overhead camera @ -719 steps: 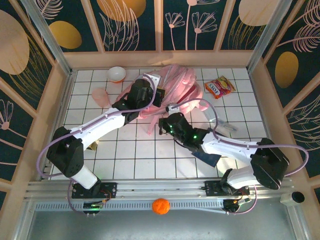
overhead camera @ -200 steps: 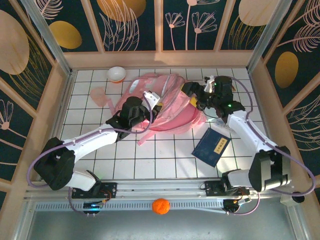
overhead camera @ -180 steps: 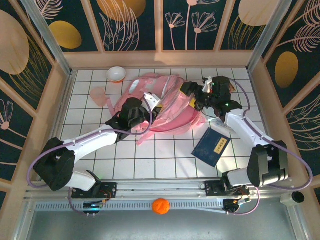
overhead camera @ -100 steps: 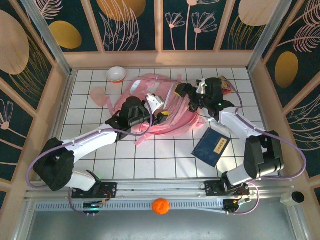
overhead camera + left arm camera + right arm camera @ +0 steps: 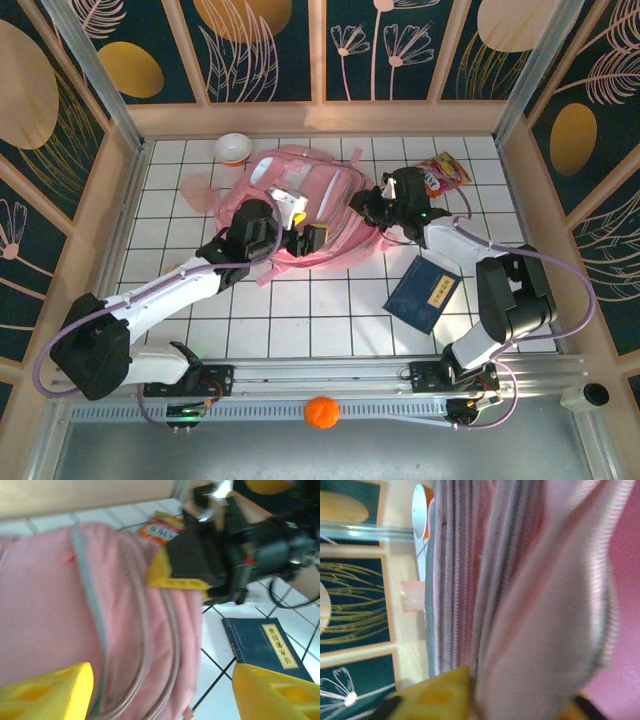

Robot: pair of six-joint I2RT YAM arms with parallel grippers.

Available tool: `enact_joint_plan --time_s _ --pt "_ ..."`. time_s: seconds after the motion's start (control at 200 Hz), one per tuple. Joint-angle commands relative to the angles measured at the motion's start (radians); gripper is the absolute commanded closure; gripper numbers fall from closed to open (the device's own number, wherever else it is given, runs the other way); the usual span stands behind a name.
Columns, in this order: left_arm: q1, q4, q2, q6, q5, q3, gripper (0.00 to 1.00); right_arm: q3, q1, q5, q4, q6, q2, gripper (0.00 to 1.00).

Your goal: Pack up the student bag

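**Top external.** Large pink fabric student bag (image 5: 305, 195) lies flat on the white-tiled tabletop (image 5: 330, 320), mid-width, close to the far edge. Left pincer (image 5: 303, 222) is over the bag's near half, jaws open and holding nothing. Right pincer (image 5: 364, 206) is at the bag's right edge. White bowl with orange band (image 5: 233, 148) and translucent pink cup (image 5: 197, 190) are towards the far left corner. Orange-red snack packet (image 5: 442, 173) is towards the far right corner. Dark blue book (image 5: 425, 290) is nearer the right edge.

**Left wrist.** Yellow fingers (image 5: 47, 690) are spread wide above the bag (image 5: 50, 605). Book (image 5: 265, 645) lies on the tiles beside it.

**Right wrist.** A fold of the bag (image 5: 530, 605) sits between the yellow fingers (image 5: 435, 695). The jaws are closing on it.
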Motion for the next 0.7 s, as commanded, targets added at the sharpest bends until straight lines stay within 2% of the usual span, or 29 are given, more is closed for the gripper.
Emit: enact_joint_plan --time_s 0.0,0.095,0.2,0.325,0.485,0.696 --pt "0.033 -0.108 -0.014 -0.272 -0.132 -0.028 0.28 -0.05 0.008 0.035 0.129 0.028 -0.029 0.92" --pt "0.08 -0.156 -0.018 -0.42 -0.141 -0.057 0.28 -0.095 0.015 0.066 0.165 0.066 -0.069 1.0" --pt "0.122 -0.181 -0.023 -0.544 -0.158 -0.09 0.29 -0.152 0.038 0.13 0.201 0.114 -0.141 1.0" --pt "0.13 -0.141 -0.007 -0.642 -0.177 -0.132 0.36 -0.244 0.09 0.253 0.235 0.193 -0.257 1.0" --pt "0.133 -0.056 0.055 -0.671 -0.216 -0.146 0.42 -0.324 0.191 0.409 0.239 0.27 -0.375 1.0" --pt "0.145 -0.005 0.194 -0.637 -0.275 -0.073 0.45 -0.355 0.341 0.572 0.216 0.362 -0.427 1.0"
